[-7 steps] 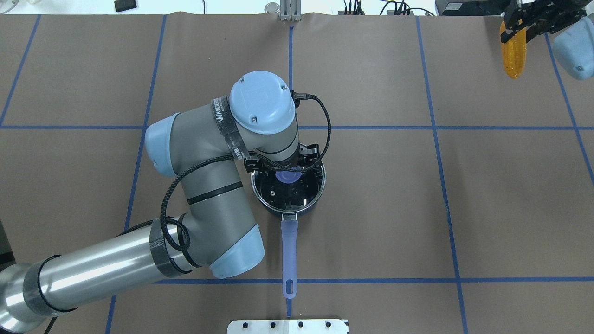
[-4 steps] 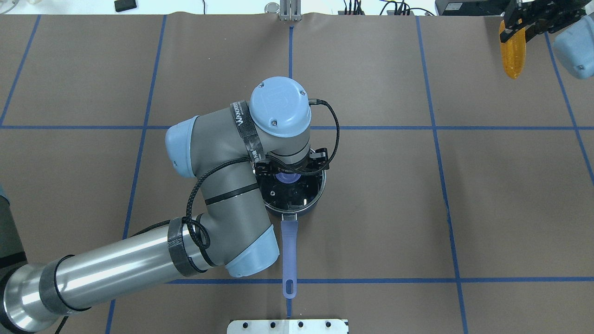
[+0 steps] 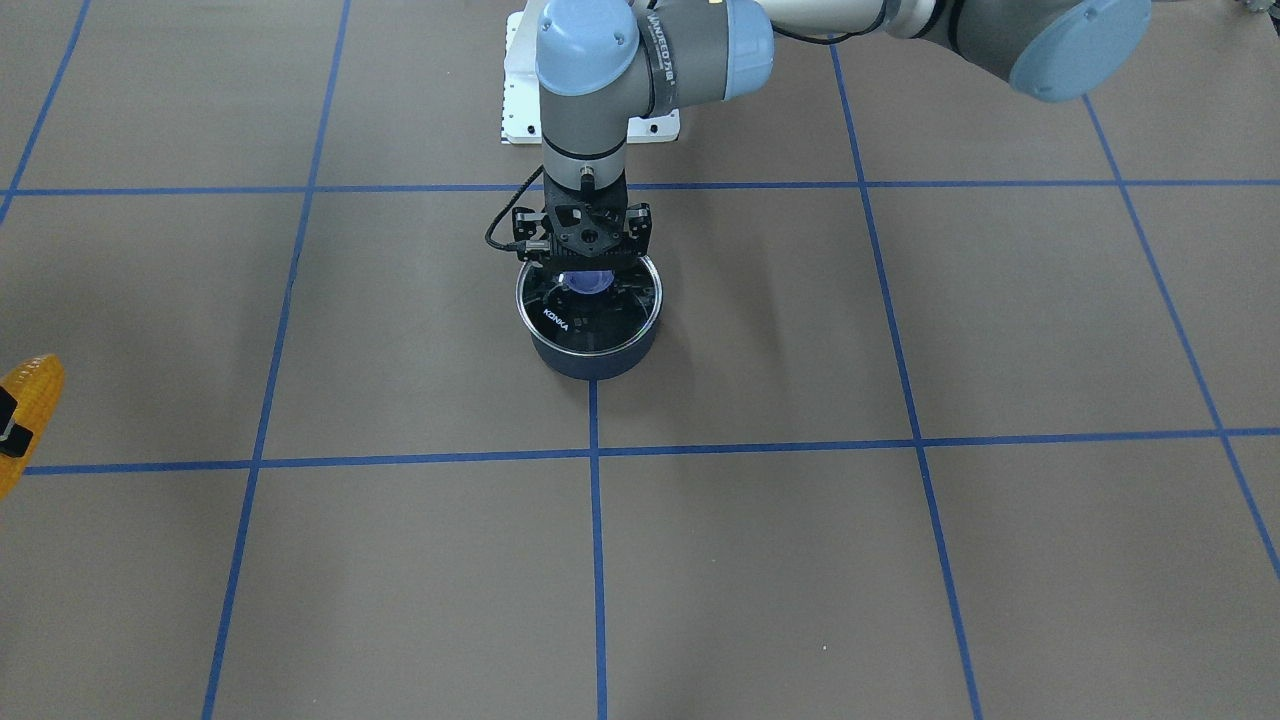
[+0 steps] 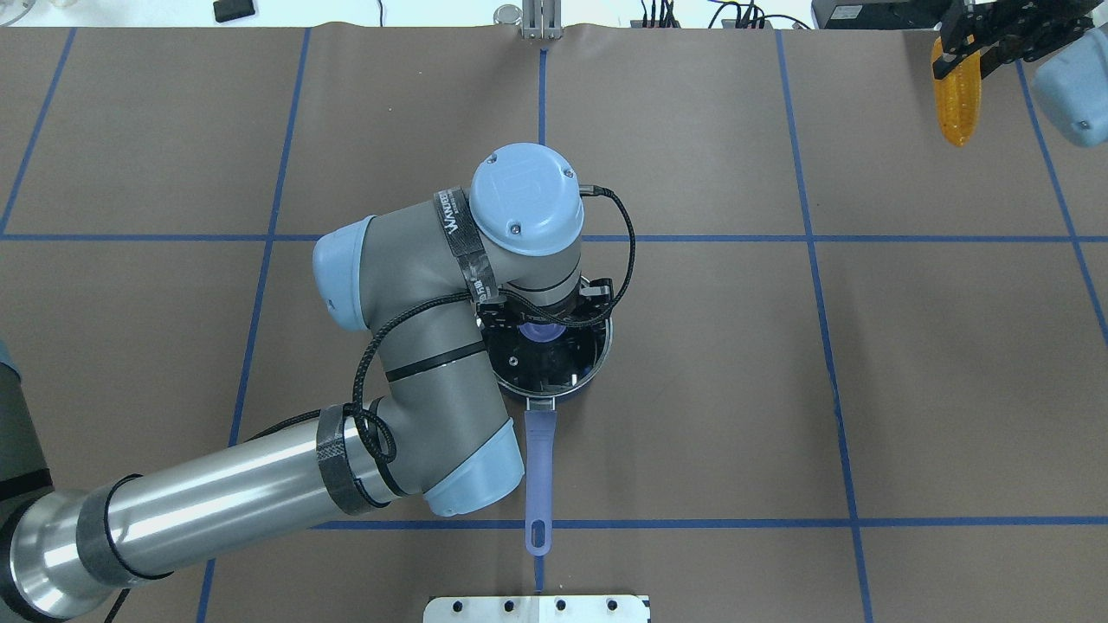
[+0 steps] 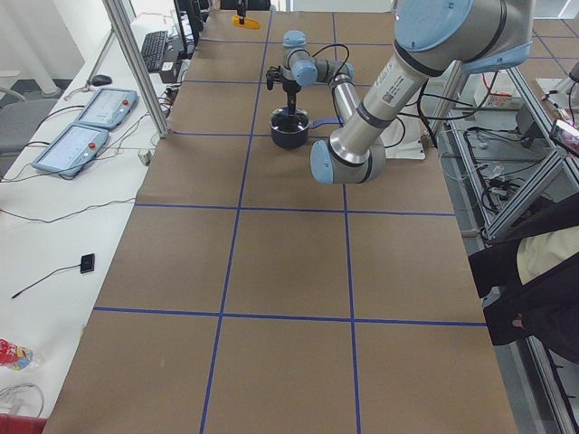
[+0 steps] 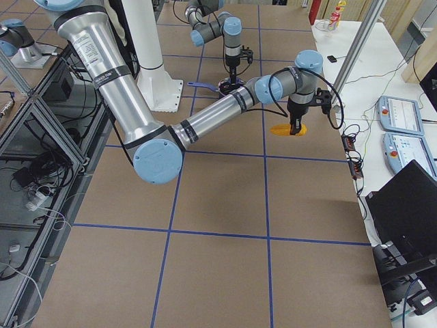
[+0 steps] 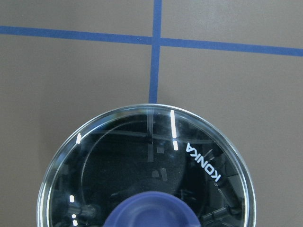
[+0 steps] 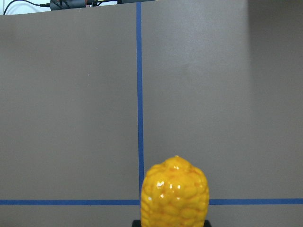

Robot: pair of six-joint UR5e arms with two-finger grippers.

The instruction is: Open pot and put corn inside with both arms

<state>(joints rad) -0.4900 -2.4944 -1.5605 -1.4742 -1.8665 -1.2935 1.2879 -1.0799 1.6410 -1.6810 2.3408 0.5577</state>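
Observation:
A dark pot (image 3: 590, 362) with a glass lid (image 3: 585, 322), a purple knob (image 4: 541, 331) and a long purple handle (image 4: 538, 467) stands at the table's middle. My left gripper (image 3: 585, 268) is open, pointing down, its fingers on either side of the knob. The left wrist view shows the lid (image 7: 142, 161) and knob (image 7: 151, 210) close below. My right gripper (image 4: 961, 52) is shut on the yellow-orange corn (image 4: 956, 108) at the table's far right corner, well above the surface. The corn also shows in the right wrist view (image 8: 175, 194) and the front view (image 3: 22, 415).
A white mounting plate (image 4: 537, 608) sits at the near table edge behind the pot's handle. Blue tape lines grid the brown table. A side bench with control pendants (image 5: 81, 136) runs along the far edge. A seated person (image 5: 543, 271) is by the robot's side.
My left arm has moved slightly and brought its gripper a little lower over the lid's knob. The pot, the lid and the right gripper with the corn have hardly moved.

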